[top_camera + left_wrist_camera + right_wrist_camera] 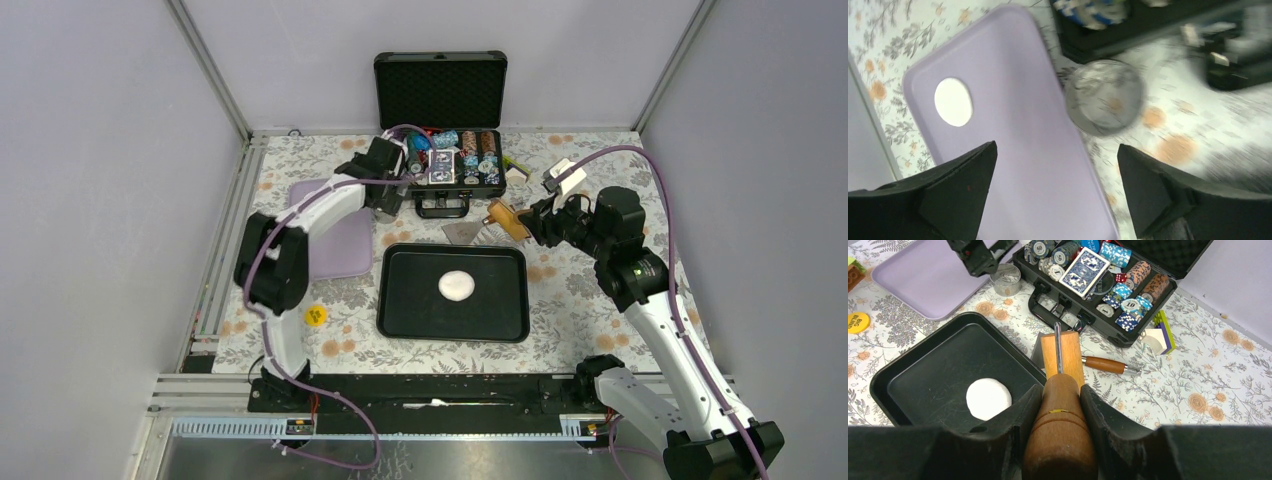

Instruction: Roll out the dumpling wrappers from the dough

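A round white pat of dough (pixel 456 285) (pixel 988 398) lies in the black tray (pixel 500 320) (pixel 923 375). One dumpling wrapper (pixel 953 102), a small neat white disc, rests on the lilac mat (pixel 1018 150) (pixel 345 250). The steel ring cutter (pixel 1104 97) (pixel 1005 279) stands on the tablecloth just off the mat's edge. My left gripper (pixel 1056 150) (pixel 388 200) hovers above the mat's edge near the cutter, open and empty. My right gripper (pixel 1060 390) (pixel 530 222) is shut on the handle of a wooden roller (pixel 1063 352), held above the tray's far right corner.
An open black case of poker chips and cards (pixel 450 165) (pixel 1098 275) stands behind the tray. A wood-handled scraper (pixel 1105 364) lies between case and tray. A yellow chip (pixel 316 316) lies left of the tray. Grey walls and metal frame rails surround the table.
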Robot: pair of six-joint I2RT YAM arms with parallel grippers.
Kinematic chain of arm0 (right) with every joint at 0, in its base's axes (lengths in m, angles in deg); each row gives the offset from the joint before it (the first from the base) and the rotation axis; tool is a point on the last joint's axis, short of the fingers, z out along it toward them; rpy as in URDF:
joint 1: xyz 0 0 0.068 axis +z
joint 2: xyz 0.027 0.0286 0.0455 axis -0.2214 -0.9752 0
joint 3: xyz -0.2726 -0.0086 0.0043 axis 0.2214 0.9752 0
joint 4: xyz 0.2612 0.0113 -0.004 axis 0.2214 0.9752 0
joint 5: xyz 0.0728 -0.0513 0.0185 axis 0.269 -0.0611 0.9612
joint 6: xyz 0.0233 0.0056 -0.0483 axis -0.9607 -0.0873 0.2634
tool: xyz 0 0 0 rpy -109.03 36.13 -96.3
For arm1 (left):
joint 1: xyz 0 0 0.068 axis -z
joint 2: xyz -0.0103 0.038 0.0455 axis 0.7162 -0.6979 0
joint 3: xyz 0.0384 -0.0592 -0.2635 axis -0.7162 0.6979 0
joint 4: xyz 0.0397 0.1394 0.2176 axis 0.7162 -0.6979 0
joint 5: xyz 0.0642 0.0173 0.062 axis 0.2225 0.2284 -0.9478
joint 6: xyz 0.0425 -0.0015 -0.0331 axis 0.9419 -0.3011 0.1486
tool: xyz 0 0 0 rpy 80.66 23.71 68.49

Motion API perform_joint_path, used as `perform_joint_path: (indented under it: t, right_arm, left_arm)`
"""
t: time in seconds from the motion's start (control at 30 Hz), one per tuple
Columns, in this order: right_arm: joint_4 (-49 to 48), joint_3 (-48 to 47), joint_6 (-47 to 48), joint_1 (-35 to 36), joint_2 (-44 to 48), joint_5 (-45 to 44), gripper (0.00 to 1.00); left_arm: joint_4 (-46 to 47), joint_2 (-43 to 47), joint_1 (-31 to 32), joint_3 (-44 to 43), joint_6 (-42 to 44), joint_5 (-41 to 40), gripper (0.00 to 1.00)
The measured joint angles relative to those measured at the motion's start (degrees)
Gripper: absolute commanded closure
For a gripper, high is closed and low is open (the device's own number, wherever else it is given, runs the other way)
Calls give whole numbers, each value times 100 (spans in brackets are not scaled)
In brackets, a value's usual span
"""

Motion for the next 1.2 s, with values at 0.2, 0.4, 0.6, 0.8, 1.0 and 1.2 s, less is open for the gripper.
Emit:
perform_joint_path:
  t: [0.2, 0.4, 0.6, 0.8, 1.0, 1.2]
  right_arm:
    - [0, 0, 0, -2, 9, -2, 100]
    - [0, 0, -2, -24, 87, -7, 100]
    - [0, 0, -2, -39, 249, -11, 100]
    - [127, 0, 7, -83, 332, -66, 100]
    - [149, -2, 50, -92, 393, -127, 100]
    - [149, -37, 90, -92, 422, -98, 100]
  left_arm:
    - [339, 1305, 568, 564, 811, 1200, 16]
    - [96, 901, 1115, 424, 1534, 1937, 28]
    - [-282, -109, 1399, 350, 1963, 1923, 37]
    - [-444, -396, 1421, 184, 2085, 1829, 59]
    - [-511, -597, 1405, -96, 1991, 1510, 68]
    - [-599, -839, 1329, -444, 1840, 1292, 86]
